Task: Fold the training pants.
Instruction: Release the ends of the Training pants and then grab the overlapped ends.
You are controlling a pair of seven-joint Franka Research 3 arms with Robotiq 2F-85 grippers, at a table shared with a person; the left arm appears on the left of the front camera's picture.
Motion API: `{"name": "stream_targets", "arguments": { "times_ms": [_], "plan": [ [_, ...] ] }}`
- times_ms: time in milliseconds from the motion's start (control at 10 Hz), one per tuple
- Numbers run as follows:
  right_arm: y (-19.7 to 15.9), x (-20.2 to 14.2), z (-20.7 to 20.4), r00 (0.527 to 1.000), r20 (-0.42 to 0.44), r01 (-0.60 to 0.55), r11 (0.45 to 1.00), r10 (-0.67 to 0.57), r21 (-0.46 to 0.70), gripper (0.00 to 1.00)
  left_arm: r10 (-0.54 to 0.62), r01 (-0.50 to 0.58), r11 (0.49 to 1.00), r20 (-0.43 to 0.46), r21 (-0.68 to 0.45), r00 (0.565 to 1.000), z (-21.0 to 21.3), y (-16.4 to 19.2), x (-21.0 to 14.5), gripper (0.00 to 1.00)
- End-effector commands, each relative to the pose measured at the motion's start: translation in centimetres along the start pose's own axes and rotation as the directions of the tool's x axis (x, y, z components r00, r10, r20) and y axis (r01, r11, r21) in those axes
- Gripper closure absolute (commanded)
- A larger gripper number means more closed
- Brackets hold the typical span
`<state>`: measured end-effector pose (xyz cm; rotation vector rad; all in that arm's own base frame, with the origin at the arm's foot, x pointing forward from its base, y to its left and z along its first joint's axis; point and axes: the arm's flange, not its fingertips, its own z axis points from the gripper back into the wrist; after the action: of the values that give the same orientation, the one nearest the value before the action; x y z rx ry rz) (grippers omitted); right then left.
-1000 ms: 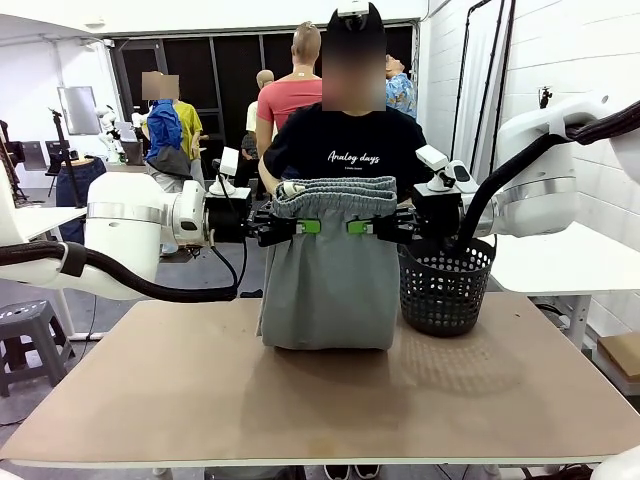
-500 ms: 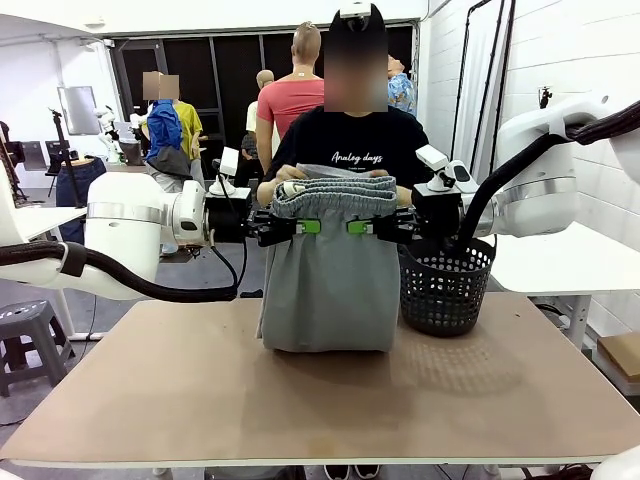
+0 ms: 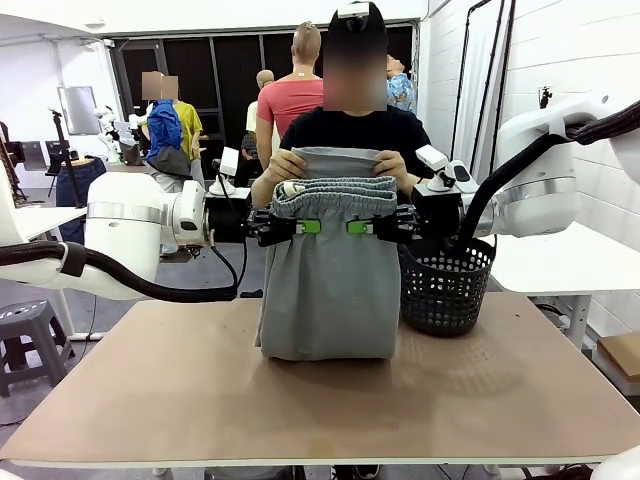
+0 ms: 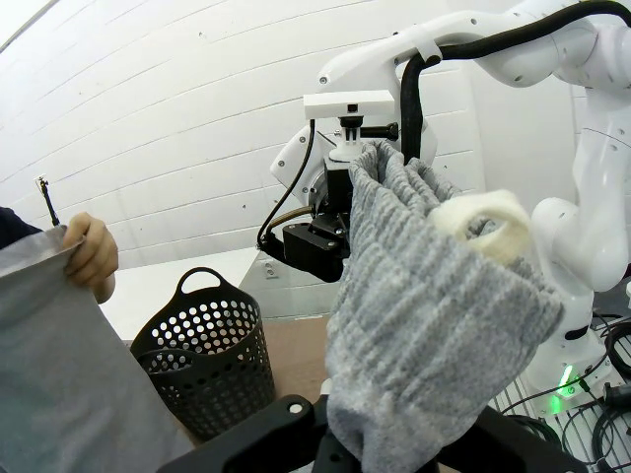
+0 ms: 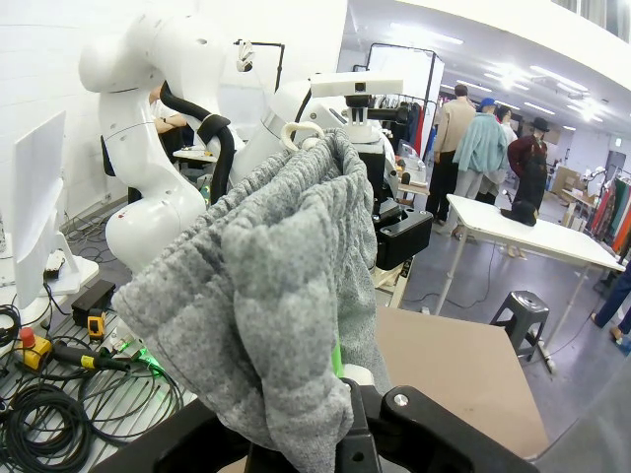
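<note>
Left fingers (image 3: 309, 227) and right fingers (image 3: 360, 227) clamp the training pants (image 3: 328, 300).

Front camera: we place it between left arm (image 3: 130, 225) and right arm (image 3: 545, 190) on robot's side, fixed, facing across table (image 3: 200, 400) toward person (image 3: 350, 130) at far edge; mid range, most of tabletop in frame.

Left wrist camera: we find it hard against training pants (image 4: 434, 325), looking past cloth toward right arm.

Right wrist camera: same closeness, opposite heading, facing left arm.

Shared ground, as we read it: training pants in all three; black mesh basket (image 3: 445, 285) in front and left wrist views.
</note>
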<state>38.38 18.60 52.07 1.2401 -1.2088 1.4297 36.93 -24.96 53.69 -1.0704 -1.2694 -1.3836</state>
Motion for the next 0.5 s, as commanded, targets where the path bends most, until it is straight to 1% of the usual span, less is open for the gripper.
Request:
{"name": "stream_targets", "arguments": {
  "times_ms": [0,400],
  "plan": [
    [0.44,0.09,0.02,0.999,0.035,-0.009,1.000,0.010,-0.013,1.00,-0.006,0.006,1.000,0.009,0.016,1.000,-0.12,-0.07,0.40,1.00],
    [0.44,0.09,0.02,0.999,0.035,-0.009,1.000,0.010,-0.013,1.00,-0.006,0.006,1.000,0.009,0.016,1.000,-0.12,-0.07,0.40,1.00]
  ]
}}
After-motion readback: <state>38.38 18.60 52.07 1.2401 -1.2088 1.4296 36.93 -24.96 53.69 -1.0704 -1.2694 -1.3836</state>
